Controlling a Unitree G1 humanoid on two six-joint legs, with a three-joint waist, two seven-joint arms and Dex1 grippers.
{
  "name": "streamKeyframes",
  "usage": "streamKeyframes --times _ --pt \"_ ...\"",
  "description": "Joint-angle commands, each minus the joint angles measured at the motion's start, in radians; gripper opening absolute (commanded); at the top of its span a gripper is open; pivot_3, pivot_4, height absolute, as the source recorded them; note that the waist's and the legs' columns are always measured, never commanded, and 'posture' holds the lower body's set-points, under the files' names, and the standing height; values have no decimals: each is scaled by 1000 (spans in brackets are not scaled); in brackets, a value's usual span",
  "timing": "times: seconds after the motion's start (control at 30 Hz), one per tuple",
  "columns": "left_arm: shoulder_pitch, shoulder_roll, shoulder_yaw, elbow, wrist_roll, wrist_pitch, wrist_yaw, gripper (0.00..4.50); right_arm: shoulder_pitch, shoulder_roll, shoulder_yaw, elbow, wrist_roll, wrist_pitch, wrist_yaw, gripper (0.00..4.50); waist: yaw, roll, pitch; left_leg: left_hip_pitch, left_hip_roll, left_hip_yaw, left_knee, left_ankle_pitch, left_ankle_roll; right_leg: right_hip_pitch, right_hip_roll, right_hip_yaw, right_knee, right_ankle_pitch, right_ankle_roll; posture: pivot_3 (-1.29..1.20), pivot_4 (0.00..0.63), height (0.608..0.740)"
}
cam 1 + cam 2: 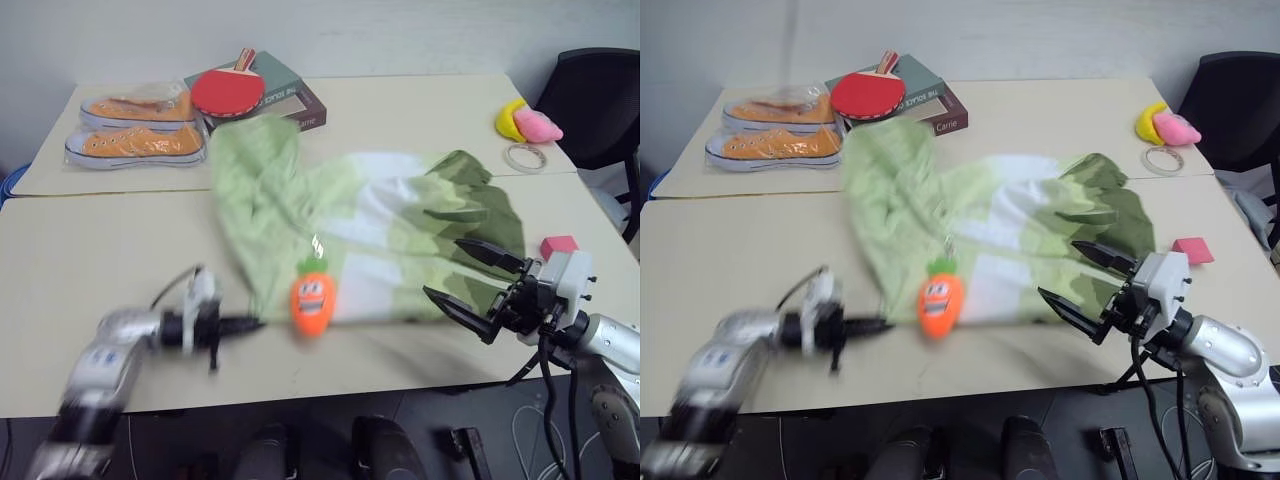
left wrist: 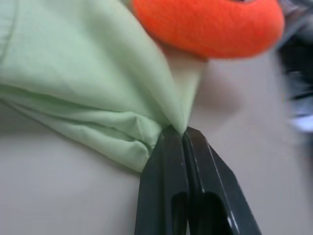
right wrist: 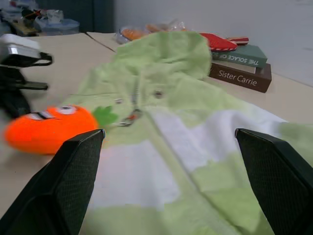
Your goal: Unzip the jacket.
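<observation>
The jacket (image 1: pixel 370 230) lies spread across the middle of the tabletop (image 1: pixel 100 250), its hem toward the right, an orange carrot plush (image 1: pixel 311 297) resting on its front. The left hand (image 2: pixel 183 139) is pinched together on a fold of light-green cloth at the jacket's near edge, just beside the plush. The right hand (image 1: pixel 1087 282) hovers with fingers wide apart over the olive end. This looks like a tug to shift the jacket; next, the right hand must find the zipper pull (image 3: pixel 131 116), probably that small metal piece near the plush.
</observation>
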Motion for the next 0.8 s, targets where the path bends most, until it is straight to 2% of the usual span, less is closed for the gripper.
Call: streamKeyframes --times 0.03,0.13,0.2,0.33,0.37,0.43,0.5,0.63,0.7,0.8 --pt "178 -6 101 -296 -177 128 95 37 -35 -25 6 -47 69 56 32 4500 26 0 0 0 0 0 2 0 0 1 0 1 0 0 0 0 150 740" --pt "302 -37 111 -405 -180 128 185 37 -65 -51 50 -76 112 154 43 4500 60 2 1 0 -1 -6 4 0 0 5 -1 3 -5 0 -1 0 150 740" --pt "341 -45 90 -438 -124 80 222 37 -83 -74 82 -84 134 227 41 4500 71 2 1 1 -1 -8 4 -1 0 6 -1 3 -7 1 -3 0 150 740" --pt "360 -58 73 -409 -65 6 260 37 -106 -96 103 -74 153 296 56 4500 75 2 1 -1 -1 -8 3 -2 0 5 0 2 -10 2 -3 0 150 740" --pt "364 -49 78 -393 -63 -11 244 214 -112 -102 102 -71 176 324 61 4500 74 2 1 -2 -1 -7 3 -2 0 4 0 2 -10 1 -3 0 150 740" --pt "369 -35 104 -372 -83 -33 210 663 -123 -112 95 -76 215 368 71 4500 72 2 1 -4 -1 -7 3 -2 0 2 0 1 -10 1 -4 0 150 740" --pt "373 20 172 -352 -134 -10 157 1226 -127 -153 86 -102 338 491 72 4500 71 2 1 -4 -1 -7 3 -2 0 2 1 -1 -10 1 -4 0 150 740" --pt "389 154 368 -271 -280 16 -52 2548 -147 -263 118 -122 623 766 24 4500 71 2 1 -5 -1 -7 3 -2 1 2 1 -1 -10 1 -4 0 150 740" --pt "377 207 427 -193 -249 -17 -106 3198 -177 -257 184 -132 622 816 -12 4500 70 2 1 -4 0 -8 3 -2 1 3 0 -1 -10 1 -4 0 150 740" --pt "337 238 439 -134 -199 -97 -155 4164 -212 -230 273 -140 570 861 -68 4500 70 2 1 -4 -1 -8 3 -2 0 1 0 -1 -10 1 -5 0 150 740"
